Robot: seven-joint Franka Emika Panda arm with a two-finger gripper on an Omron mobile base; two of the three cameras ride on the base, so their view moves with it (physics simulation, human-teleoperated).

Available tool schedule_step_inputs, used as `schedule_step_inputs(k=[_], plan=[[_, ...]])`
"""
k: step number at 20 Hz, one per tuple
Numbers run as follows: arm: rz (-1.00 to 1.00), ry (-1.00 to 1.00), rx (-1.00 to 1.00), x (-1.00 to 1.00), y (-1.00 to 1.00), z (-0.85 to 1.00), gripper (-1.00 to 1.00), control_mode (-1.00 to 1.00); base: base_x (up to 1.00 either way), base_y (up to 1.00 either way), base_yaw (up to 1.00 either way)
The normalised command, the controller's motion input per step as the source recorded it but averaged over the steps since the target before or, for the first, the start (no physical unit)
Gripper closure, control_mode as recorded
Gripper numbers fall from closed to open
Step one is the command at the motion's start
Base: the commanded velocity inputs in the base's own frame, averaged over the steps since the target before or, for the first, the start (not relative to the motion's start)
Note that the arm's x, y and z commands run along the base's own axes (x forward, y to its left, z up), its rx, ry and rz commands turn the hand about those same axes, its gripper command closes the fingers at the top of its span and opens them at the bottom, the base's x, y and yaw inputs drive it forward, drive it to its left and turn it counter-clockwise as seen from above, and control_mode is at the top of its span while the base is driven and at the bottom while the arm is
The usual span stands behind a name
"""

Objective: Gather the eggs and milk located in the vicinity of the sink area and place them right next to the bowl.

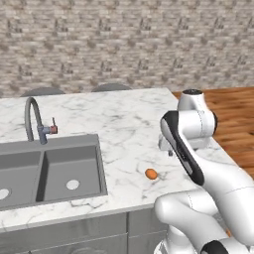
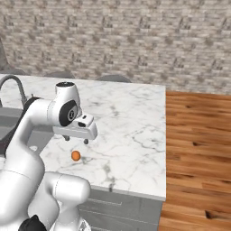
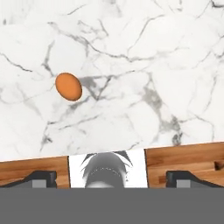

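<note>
1. Jaws stand spread wide with nothing between them; your gripper [image 2: 76,139] hangs above the marble counter [image 2: 131,117], pointing down at it.

2. One egg [image 3: 68,86] lies on the counter below the jaws and off to one side, well outside the gap between the fingertips [image 3: 41,178]. In the right base view the same egg [image 2: 76,155] sits just below and beside the hand.

3. Come straight down from here and you close on bare marble, or one finger lands on the egg and rolls it away. You need to shift sideways first, until the egg is centred in the gap.

4. An egg is smooth and rounded, so, as I judge it, an off-centre pinch could squirt it out. From the left base view the egg [image 1: 151,173] is near the counter's front edge; a nudge that way may send it over.

5. Your sink [image 1: 49,173] lies farther off to the side, and a roll that way could drop the egg into a basin.

6. Milk, the second egg and the bowl I cannot place from here.
</note>
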Motion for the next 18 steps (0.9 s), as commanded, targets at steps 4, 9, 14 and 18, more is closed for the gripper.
schedule_step_inputs(k=[4,9,14,18], plan=[[0.07,0.08,0.05,0.34,0.59,-0.13,-1.00,-1.00,0.00,0.00,0.00],[0.07,0.11,0.02,0.14,0.77,-0.29,-1.00,-1.00,0.00,0.00,0.00],[0.20,0.03,0.00,0.45,0.07,-0.15,-1.00,-1.00,0.00,0.00,0.00],[0.23,-0.03,0.00,0.52,0.00,-0.49,-1.00,-1.00,0.00,0.00,0.00]])
